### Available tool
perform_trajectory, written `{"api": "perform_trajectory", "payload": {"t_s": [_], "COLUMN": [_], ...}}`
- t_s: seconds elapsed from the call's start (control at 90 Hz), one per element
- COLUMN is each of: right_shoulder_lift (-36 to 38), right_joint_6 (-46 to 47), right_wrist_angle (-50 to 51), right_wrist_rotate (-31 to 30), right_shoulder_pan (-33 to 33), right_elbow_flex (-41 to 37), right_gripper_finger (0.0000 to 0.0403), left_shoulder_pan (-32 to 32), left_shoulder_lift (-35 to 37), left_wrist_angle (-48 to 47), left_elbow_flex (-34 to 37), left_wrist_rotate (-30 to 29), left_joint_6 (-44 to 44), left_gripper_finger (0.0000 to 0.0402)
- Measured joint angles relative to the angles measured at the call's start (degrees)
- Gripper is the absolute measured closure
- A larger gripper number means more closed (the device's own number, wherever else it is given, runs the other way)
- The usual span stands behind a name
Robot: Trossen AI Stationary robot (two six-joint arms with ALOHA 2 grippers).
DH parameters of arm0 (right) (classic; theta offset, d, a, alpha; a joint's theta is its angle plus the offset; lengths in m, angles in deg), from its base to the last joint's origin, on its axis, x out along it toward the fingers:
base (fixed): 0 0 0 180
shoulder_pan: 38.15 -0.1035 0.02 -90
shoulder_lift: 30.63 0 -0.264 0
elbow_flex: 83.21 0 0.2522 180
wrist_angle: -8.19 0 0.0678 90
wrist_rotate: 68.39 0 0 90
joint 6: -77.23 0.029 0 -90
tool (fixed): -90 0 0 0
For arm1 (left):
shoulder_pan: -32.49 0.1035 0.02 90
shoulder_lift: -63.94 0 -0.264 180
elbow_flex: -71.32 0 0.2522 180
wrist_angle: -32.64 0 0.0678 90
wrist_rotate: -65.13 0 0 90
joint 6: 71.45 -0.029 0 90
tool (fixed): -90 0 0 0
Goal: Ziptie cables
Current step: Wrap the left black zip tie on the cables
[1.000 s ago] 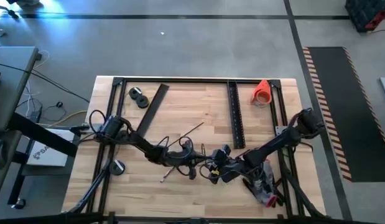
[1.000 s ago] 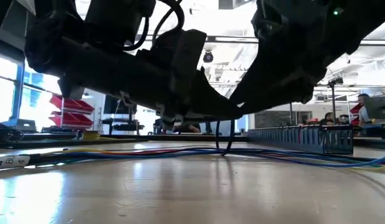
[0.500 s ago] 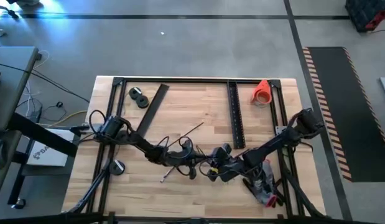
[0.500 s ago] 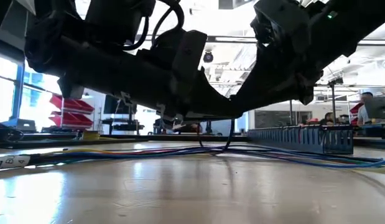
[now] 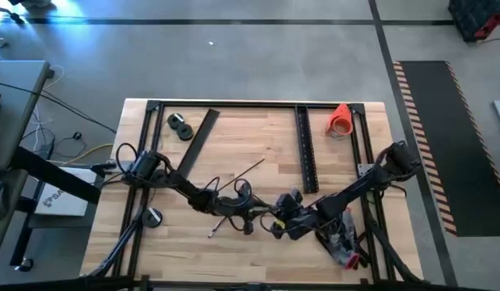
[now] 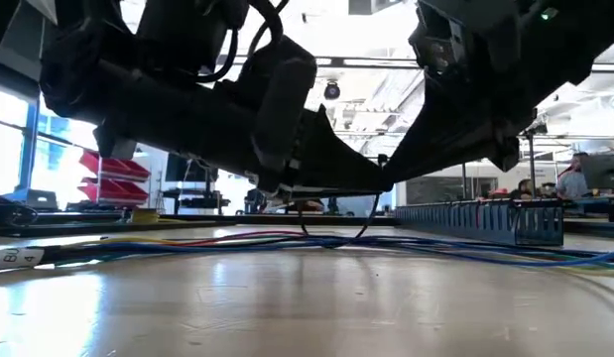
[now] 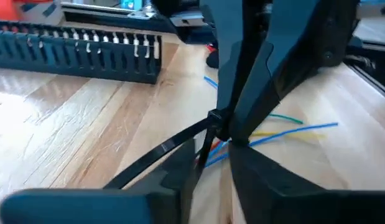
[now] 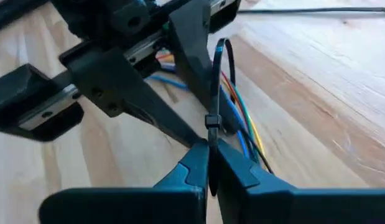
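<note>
Wooden table, grey floor around. Cables lay mid-table front. Right end effector pinched zip tie, left end effector open around it; loop partly hidden.

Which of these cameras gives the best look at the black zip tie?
The right wrist view: the zip tie loops around the cables, pinched just below its head in the right pincer. The left wrist view shows its strap and head, the low view a hanging loop, the high view almost nothing.
</note>
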Motion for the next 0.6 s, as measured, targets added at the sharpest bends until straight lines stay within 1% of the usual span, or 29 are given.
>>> {"api": "perform_trajectory", "payload": {"t_s": [0.111,0.211,0.433,0.6], "right_shoulder_lift": [0.0,0.0,0.0,0.0], "right_joint_6": [-0.07,-0.21,-1.95,-8.25], "right_wrist_angle": [10.74,17.04,18.71,16.75], "right_wrist_rotate": [-0.09,0.96,4.1,5.68], "right_shoulder_pan": [0.13,0.13,0.11,0.09], "right_elbow_flex": [4.47,7.47,8.21,8.21], "right_gripper_finger": [0.0403,0.0403,0.0403,0.0403], "left_shoulder_pan": [-0.28,-0.55,-2.76,-4.02], "left_shoulder_lift": [0.39,1.59,5.67,7.15], "left_wrist_angle": [0.28,0.23,0.49,0.69], "left_elbow_flex": [0.2,1.23,4.23,3.84], "left_wrist_rotate": [1.68,1.65,-1.2,-0.97], "left_joint_6": [-3.22,-4.12,-8.86,-14.47], "left_gripper_finger": [0.0254,0.0238,0.0232,0.0232]}}
